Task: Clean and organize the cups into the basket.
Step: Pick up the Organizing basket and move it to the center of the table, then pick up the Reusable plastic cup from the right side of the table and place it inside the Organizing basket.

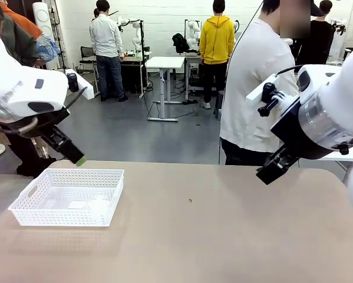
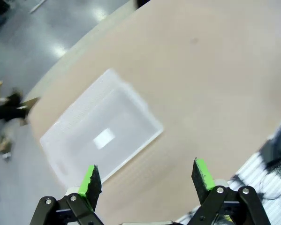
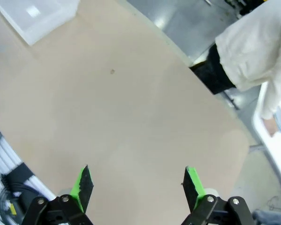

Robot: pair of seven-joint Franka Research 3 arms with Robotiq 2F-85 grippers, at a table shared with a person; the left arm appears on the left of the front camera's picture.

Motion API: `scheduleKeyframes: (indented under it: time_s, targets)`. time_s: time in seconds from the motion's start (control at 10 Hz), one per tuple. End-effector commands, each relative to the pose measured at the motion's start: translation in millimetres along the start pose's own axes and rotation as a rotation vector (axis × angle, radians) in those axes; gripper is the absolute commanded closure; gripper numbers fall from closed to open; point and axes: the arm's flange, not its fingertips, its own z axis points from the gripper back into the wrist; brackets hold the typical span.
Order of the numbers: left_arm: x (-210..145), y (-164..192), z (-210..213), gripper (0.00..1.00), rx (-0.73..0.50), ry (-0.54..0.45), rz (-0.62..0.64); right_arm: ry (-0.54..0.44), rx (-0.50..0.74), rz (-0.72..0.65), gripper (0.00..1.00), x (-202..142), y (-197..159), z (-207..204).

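Holds nothing in the left hand (image 2: 147, 176): released, with both green-padded fingers (image 2: 90, 180) spread wide and bare tan surface (image 2: 215, 93) showing between them. Finds the white mesh basket (image 1: 85, 172) just ahead of and below that hand, resting flat on the surface with its open side up. From the left wrist, shows it blurred and skewed beyond the fingertips, nearer one finger than the other, with a small pale patch (image 2: 102, 139) on its floor. From the front, puts the hand's green tip just above the basket's far rim, pointing down at it, raised and seemingly clear of it. Holds nothing in the right hand (image 3: 136, 180) either: released, pads wide apart, lifted well above the surface. Leaves the basket well apart from this hand, far beyond its fingertips at the top corner of the right wrist view. Shows a small dark speck (image 3: 112, 71) on the surface between the right hand and the basket, ahead of the fingertips. Places a person in a white long-sleeved top (image 3: 253, 47) and dark trousers beyond the far edge, ahead and off to one side of the right hand. Cannot tell what the pale patch in the basket is.
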Motion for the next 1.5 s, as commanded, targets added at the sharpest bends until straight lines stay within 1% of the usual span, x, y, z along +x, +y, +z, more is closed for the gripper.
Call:
scheduleKeyframes:
  time_s: [0.0,0.1,0.2,0.3,0.4,0.5,0.7,0.8,0.9,1.0,1.1,1.3,1.4]
  targets:
    - [0.9,48.6,2.1,0.0,-0.707,-0.164,0.273,-0.148,0.468,-0.257,0.0,-8.4,-54.8,3.0]
    - [-4.5,78.8,-1.6,0.0,-1.005,-0.205,0.402,-0.252,0.7,-0.395,0.0,-22.4,-88.4,0.1]
    - [-14.4,113.8,-9.7,0.0,-1.242,-0.248,0.568,-0.376,0.901,-0.579,0.0,-46.3,-126.9,-5.4]
    - [-24.4,132.9,-16.6,0.0,-1.324,-0.263,0.652,-0.445,1.036,-0.664,0.0,-65.3,-149.4,-9.3]
    - [-43.9,160.3,-28.2,0.0,-1.329,-0.292,0.775,-0.515,1.126,-0.805,0.0,-101.7,-185.1,-18.1]
    - [-65.2,188.1,-36.9,0.0,-1.309,-0.309,0.883,-0.568,1.193,-0.924,0.0,-140.6,-214.2,-28.7]
    - [-107.6,223.1,-38.0,0.0,-1.217,-0.332,1.022,-0.604,1.214,-1.057,0.0,-204.7,-242.4,-37.9]
    - [-129.7,236.0,-33.9,0.0,-1.198,-0.342,1.064,-0.61,1.194,-1.111,0.0,-235.1,-248.9,-36.6]
    - [-152.0,247.0,-25.5,0.0,-1.142,-0.333,1.09,-0.585,1.152,-1.15,0.0,-263.0,-250.8,-30.1]
    - [-168.2,253.8,-13.1,0.0,-1.089,-0.334,1.097,-0.552,1.07,-1.209,0.0,-283.3,-253.3,-24.3]
    - [-183.0,256.8,-3.4,0.0,-1.022,-0.326,1.119,-0.533,0.978,-1.264,0.0,-301.1,-254.6,-16.4]
    - [-209.4,262.9,7.1,0.0,-0.94,-0.32,1.162,-0.501,0.893,-1.303,0.0,-325.1,-254.6,1.3]
    - [-217.3,265.8,9.6,0.0,-0.908,-0.314,1.175,-0.508,0.869,-1.328,0.0,-334.6,-254.9,10.1]
